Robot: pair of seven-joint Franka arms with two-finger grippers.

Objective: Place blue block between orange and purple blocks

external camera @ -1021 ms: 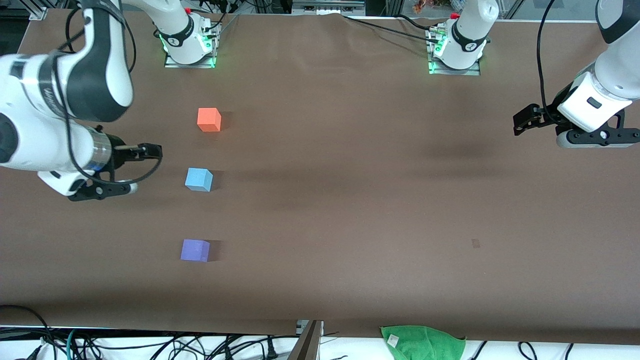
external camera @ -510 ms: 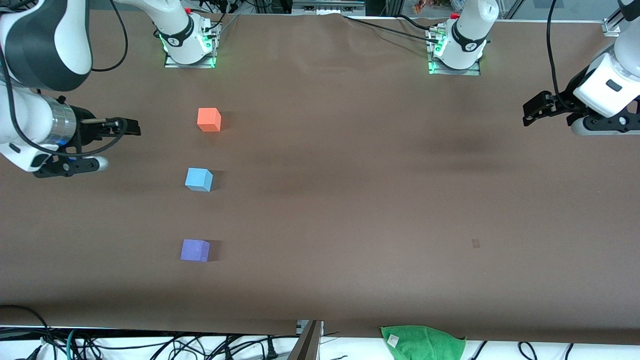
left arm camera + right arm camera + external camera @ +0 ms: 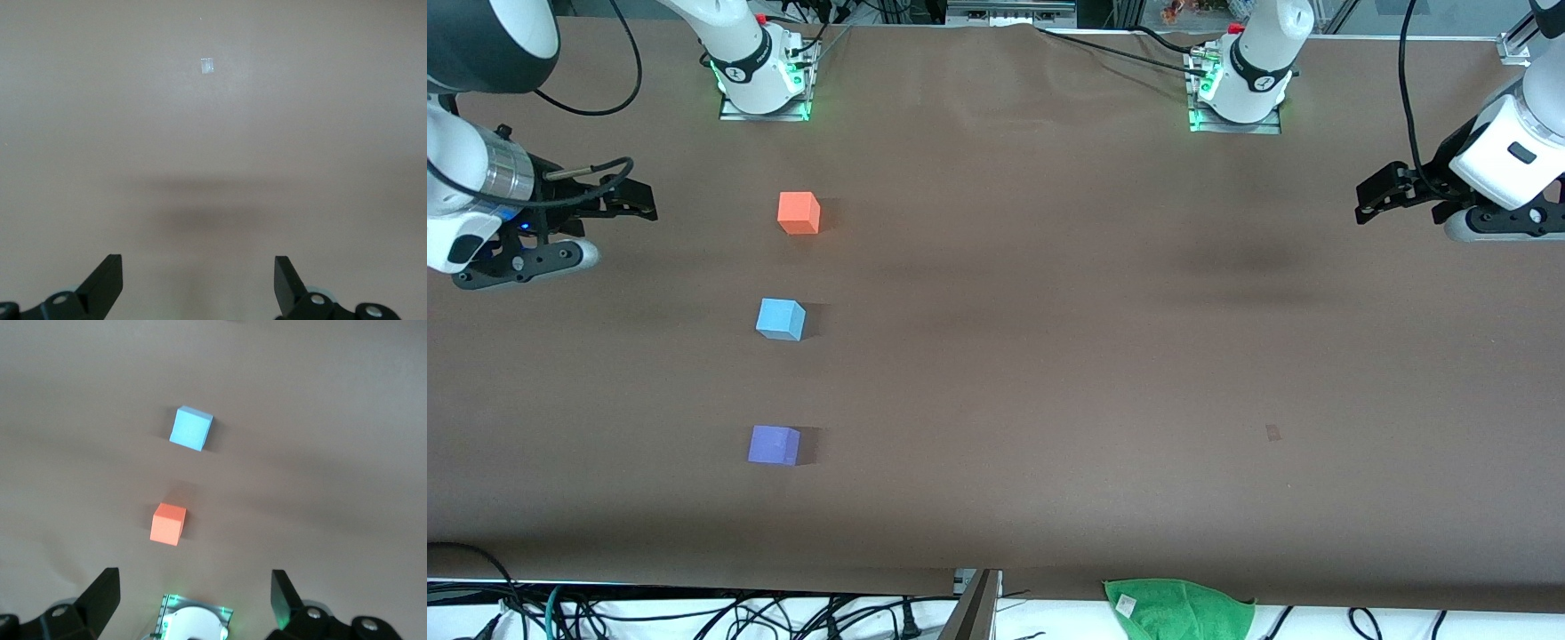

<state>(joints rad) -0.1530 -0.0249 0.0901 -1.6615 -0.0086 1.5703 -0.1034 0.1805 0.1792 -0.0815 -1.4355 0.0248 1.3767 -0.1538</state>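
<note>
The small matte sky-blue cube (image 3: 781, 319) sat on the brown table (image 3: 1049, 356) toward the right arm's end, between the orange-coral cube (image 3: 799, 212) and the violet-purple cube (image 3: 774, 444), apart from both. The right gripper (image 3: 636, 200) and left gripper (image 3: 1371, 203) hovered over opposite table ends, jaws spread, empty.

The brown table (image 3: 1049, 356) bore an orange block (image 3: 799, 212), then a blue block (image 3: 781, 319), with a purple block (image 3: 774, 444) nearest the front camera.

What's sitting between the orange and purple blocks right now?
The blue block sits alone between the orange block and the purple block, apart from both, as the front view shows.
</note>
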